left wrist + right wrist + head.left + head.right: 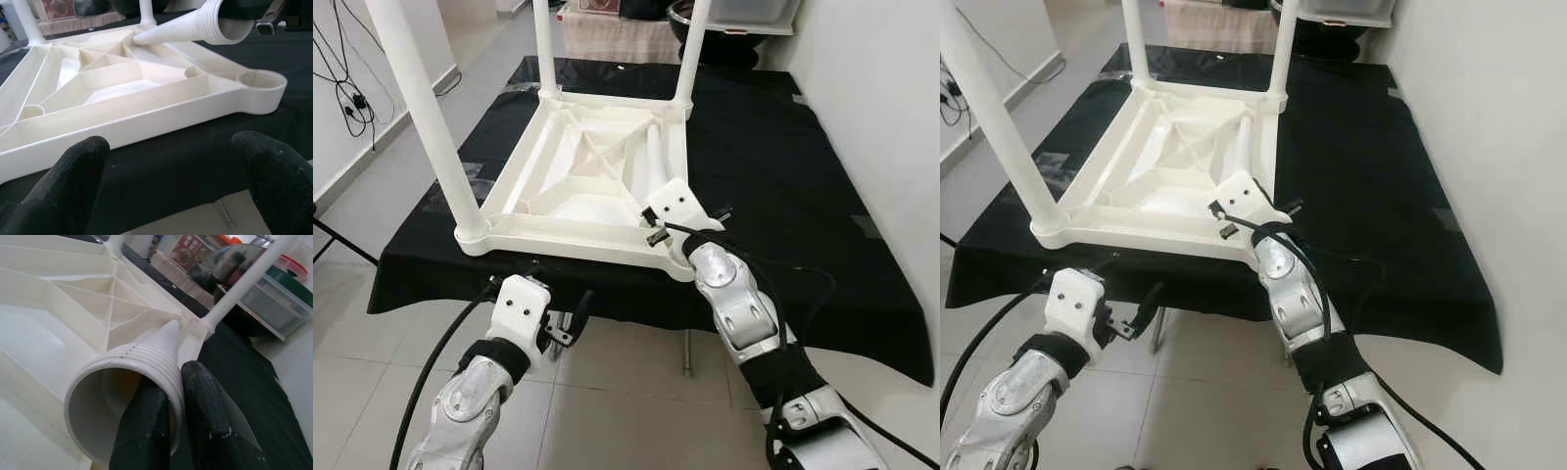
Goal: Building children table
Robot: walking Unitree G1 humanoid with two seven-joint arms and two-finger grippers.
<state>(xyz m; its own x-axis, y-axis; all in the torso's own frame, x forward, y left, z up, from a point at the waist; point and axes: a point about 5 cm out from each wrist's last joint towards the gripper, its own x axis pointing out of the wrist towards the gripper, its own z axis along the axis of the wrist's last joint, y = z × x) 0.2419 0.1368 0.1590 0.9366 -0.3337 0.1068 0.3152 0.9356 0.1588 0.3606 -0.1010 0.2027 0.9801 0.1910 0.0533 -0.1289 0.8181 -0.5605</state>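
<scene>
A white plastic children's table (570, 192) lies upside down on a black cloth. Three legs stand up from its corners: front left (426, 108), back left (545, 49) and back right (690, 49). A fourth, loose leg (656, 155) lies inside the frame along its right side. My right gripper (173, 377) is shut on that leg's threaded open end, one finger inside the tube and one outside. The front right corner socket (261, 83) stands empty beside it. My left gripper (171, 166) hangs open just below and in front of the table's front edge, holding nothing.
The black cloth (783, 176) covers a low work surface whose metal leg (687, 352) stands on the tiled floor (607, 411). Cables (347, 88) hang at the left wall. Boxes and a dark bowl (724, 24) sit behind. A wall runs close on the right.
</scene>
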